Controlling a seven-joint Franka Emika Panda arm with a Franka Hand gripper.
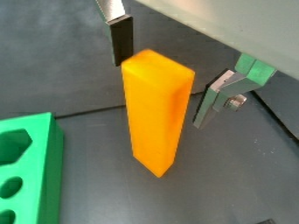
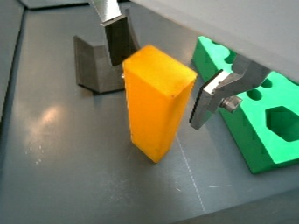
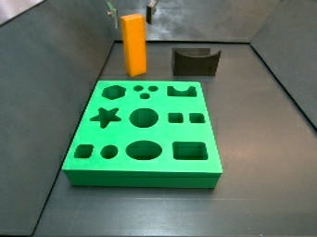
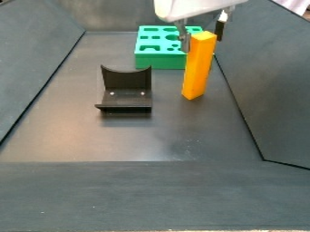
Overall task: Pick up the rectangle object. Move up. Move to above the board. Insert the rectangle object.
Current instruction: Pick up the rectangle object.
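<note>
- Tall plain orange rectangular block [image 1: 158, 109], upright on the dark grey floor, long axis vertical, standing near the far edge in a side view [image 3: 133, 43].
- Two-finger gripper [image 1: 170, 74] right over the block's top end, silver plate fingers [image 1: 121, 35] straddling it on opposite faces.
- Jaws spread wider than the block: a gap showing on each side in both wrist views, pads apparently not yet pressing. Nothing held.
- Block's top sitting between the fingertips, so only a straight closing needed; block directly below and between the plates, no sideways offset to speak of.
- Thick bright green slab with cut-out holes [image 3: 146, 130] lying flat mid-floor, apart from the block, towards the near edge in that side view.
- Dark L-shaped fixture [image 3: 195, 60] on its base plate beside the block, close but clear of it.
- Likely step in hand: the grasp itself. Squeeze, then lift straight up.
- Risk, as a guess: a tall narrow block tips easily if one pad touches first.
</note>
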